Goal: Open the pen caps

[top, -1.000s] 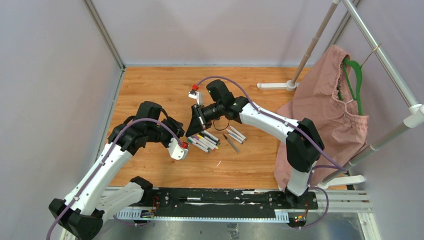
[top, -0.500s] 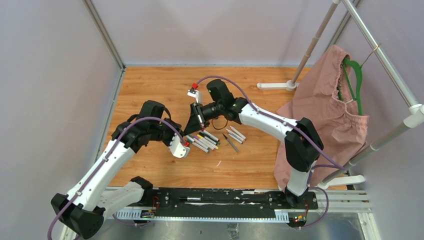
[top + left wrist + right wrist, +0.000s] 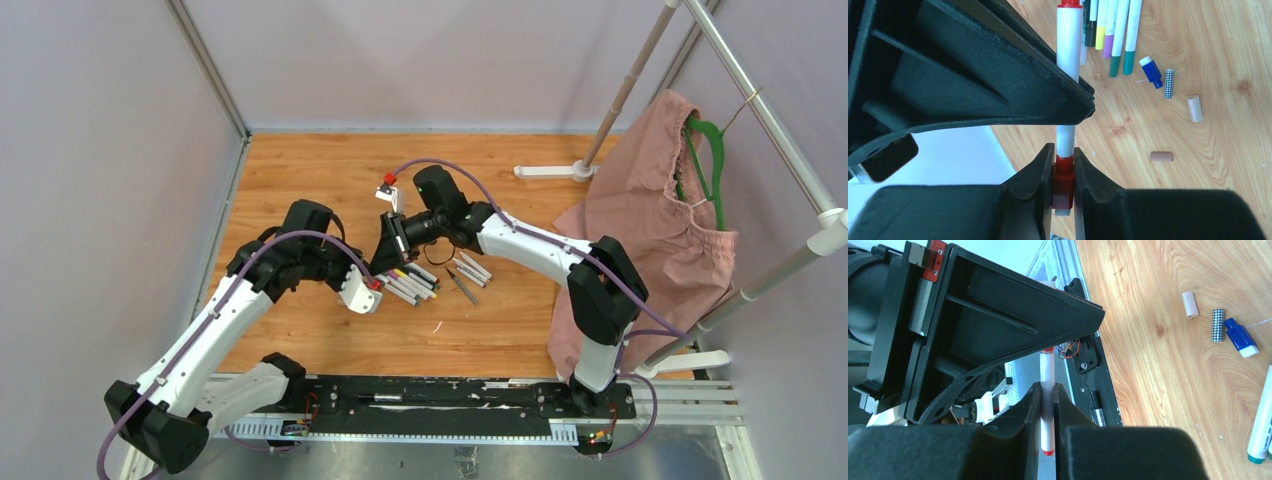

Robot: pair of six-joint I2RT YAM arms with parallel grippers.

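Note:
A white marker barrel (image 3: 1068,45) with a red pen cap (image 3: 1063,180) on its end is held between both grippers above the wooden table. My left gripper (image 3: 1063,155) is shut on the red cap; it also shows in the top view (image 3: 370,288). My right gripper (image 3: 1047,390) is shut on the white barrel (image 3: 1047,410) and sits just above the left one in the top view (image 3: 386,262). Loose caps lie on the table: a blue one (image 3: 1151,71), a checkered one (image 3: 1169,83), a cream one (image 3: 1194,108) and a brown one (image 3: 1161,156).
Several capped white markers (image 3: 412,281) lie in a bunch beside the grippers, with a dark pen (image 3: 462,286) to their right. A pink garment hangs on a rack at the right. The rack's white foot (image 3: 550,171) rests at the back.
Both grippers have shifted slightly and drawn a little closer together. The left one has closed on the marker.

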